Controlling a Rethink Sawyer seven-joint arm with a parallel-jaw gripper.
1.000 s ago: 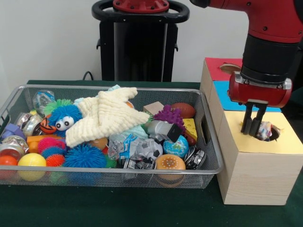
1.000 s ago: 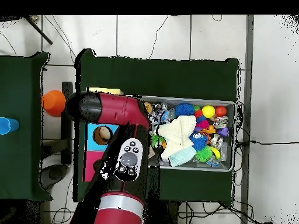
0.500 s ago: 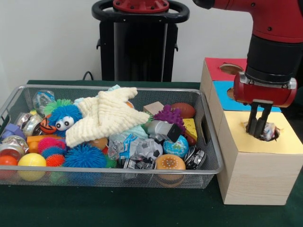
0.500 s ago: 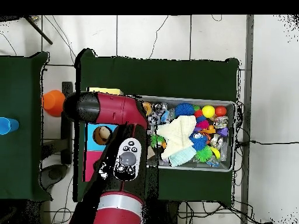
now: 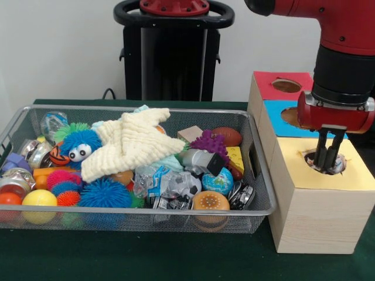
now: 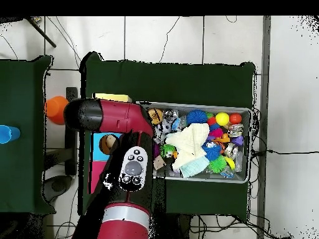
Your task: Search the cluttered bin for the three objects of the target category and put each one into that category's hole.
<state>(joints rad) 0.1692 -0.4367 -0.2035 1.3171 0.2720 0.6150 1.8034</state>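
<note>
My gripper [image 5: 327, 164] hangs over the round hole [image 5: 312, 156] in the yellow top of the wooden box [image 5: 310, 205], its fingertips dipped into the opening. It is shut on a small crinkly silver-wrapped item [image 5: 338, 167], which shows just right of the fingers, low in the hole. Left of the box stands the wire mesh bin [image 5: 146, 214], filled with several toys: a cream knitted star [image 5: 132, 143], spiky balls, a small football [image 5: 227, 136], a purple spiky toy [image 5: 210, 142]. In the overhead view my arm [image 6: 128, 168] covers the gripper and most of the box.
Behind the yellow section lie a blue section [image 5: 274, 115] and a red section [image 5: 266, 83], each with its own hole. Seen from overhead, the bin [image 6: 250, 144] is right of the box, and an orange cup [image 6: 57, 109] and a blue cup [image 6: 6, 134] stand on the left table.
The gripper has moved right from the hole's left rim to over its middle.
</note>
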